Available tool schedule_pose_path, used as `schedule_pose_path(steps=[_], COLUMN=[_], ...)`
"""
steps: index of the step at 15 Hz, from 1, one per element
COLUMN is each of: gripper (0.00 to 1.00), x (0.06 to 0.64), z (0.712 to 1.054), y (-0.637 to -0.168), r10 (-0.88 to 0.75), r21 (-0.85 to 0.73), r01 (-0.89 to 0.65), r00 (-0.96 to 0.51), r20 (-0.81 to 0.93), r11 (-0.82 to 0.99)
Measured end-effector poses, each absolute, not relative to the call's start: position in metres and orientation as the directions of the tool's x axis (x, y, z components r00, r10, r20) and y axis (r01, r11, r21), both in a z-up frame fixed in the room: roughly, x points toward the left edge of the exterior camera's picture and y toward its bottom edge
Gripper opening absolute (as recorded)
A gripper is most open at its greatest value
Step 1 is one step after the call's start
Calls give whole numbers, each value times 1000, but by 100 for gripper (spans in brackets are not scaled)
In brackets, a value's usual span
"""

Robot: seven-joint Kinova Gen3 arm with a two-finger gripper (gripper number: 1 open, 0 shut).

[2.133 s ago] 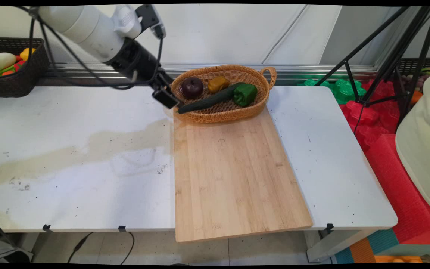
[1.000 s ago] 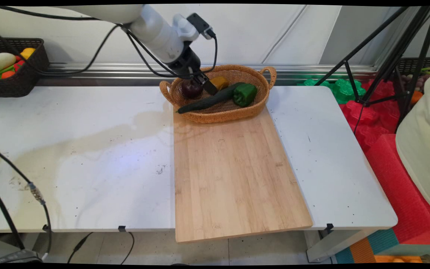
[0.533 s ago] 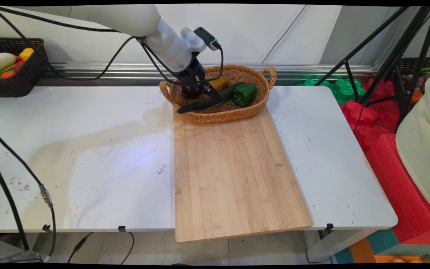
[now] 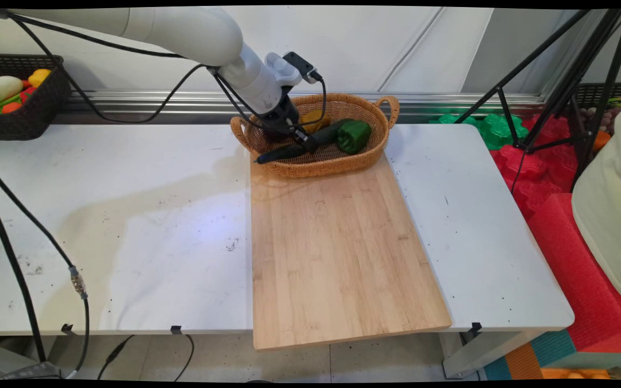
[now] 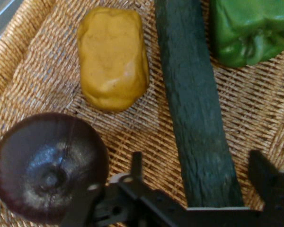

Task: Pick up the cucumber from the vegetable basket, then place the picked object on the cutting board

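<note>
Hand view: the black two-finger tool [image 5: 194,189] is seen with its fingers [image 5: 267,177] apart, straddling the long dark green cucumber [image 5: 194,94] without gripping it. A dark purple round onion [image 5: 49,165] lies just beside the tool, a yellow-brown lumpy potato [image 5: 112,56] beyond it, and a green bell pepper [image 5: 251,28] across the cucumber. All are held in the oval woven wicker basket [image 4: 380,116], which is set on the white bench [image 4: 100,215], overlapping the far end of the light wooden cutting board [image 4: 337,248].
</note>
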State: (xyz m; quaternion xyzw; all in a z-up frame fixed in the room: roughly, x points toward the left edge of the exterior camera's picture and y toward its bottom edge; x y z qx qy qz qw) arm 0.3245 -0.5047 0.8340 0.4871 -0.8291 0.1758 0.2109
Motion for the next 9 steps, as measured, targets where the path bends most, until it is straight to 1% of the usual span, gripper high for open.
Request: schedule_pose_path(steps=[1,6,9], gripper=[0,0,0], x=[324,321,318], z=[832,830,837], y=[-505,-504,-501], r10=[-738,-747,-747], r21=[-85,-85,-87], r01=[-885,-895,-903], r00=[-432,-414,-400], r20=[519,520,531], r11=[458,437,422])
